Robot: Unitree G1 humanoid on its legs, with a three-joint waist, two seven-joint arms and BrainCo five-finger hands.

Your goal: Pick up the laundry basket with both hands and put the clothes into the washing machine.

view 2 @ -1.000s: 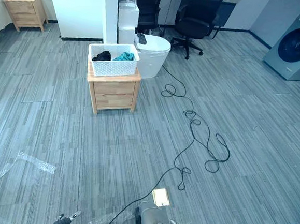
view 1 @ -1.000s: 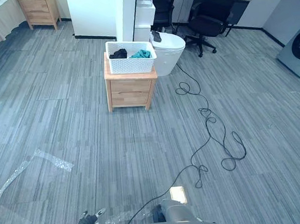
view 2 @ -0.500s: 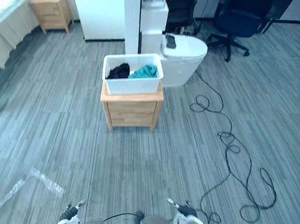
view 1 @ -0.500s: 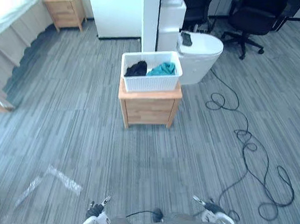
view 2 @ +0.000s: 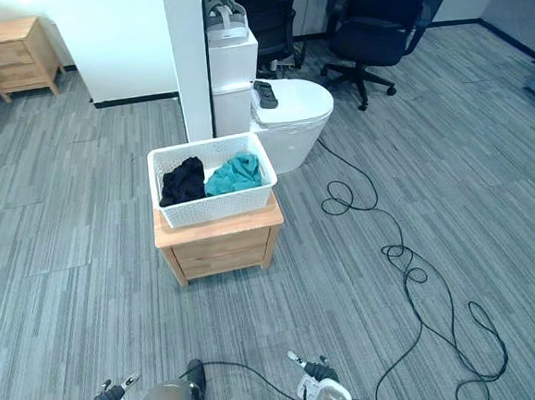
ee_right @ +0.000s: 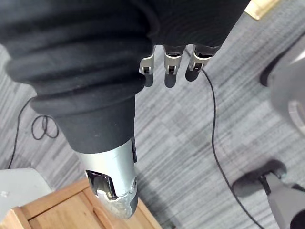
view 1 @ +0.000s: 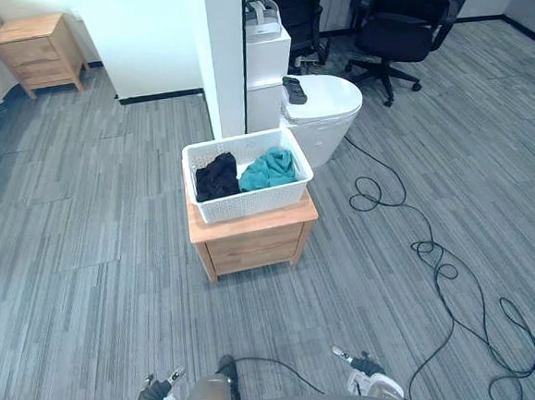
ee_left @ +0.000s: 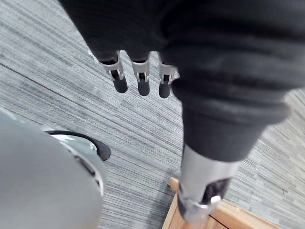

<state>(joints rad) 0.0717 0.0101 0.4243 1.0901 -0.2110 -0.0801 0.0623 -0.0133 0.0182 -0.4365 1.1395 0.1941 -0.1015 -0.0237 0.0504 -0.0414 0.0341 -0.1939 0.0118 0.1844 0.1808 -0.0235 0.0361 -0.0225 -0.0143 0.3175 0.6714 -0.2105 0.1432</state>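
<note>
Your job now, as I judge it, is the approach. The laundry basket (view 1: 249, 202) sits on the top surface of a small wooden cabinet (view 1: 253, 248) at the centre of the frame, with a black garment (view 1: 216, 177) and a teal one (view 1: 267, 169) inside, well apart from both hands. The left hand (ee_left: 141, 82) at the lower left edge and the right hand (ee_right: 170, 72) at the lower right hang with fingers loosely straight, holding nothing. Walk up square to the drawer front. Then raise both hands together, one to each short end, and grip under the rim evenly so the basket lifts level.
</note>
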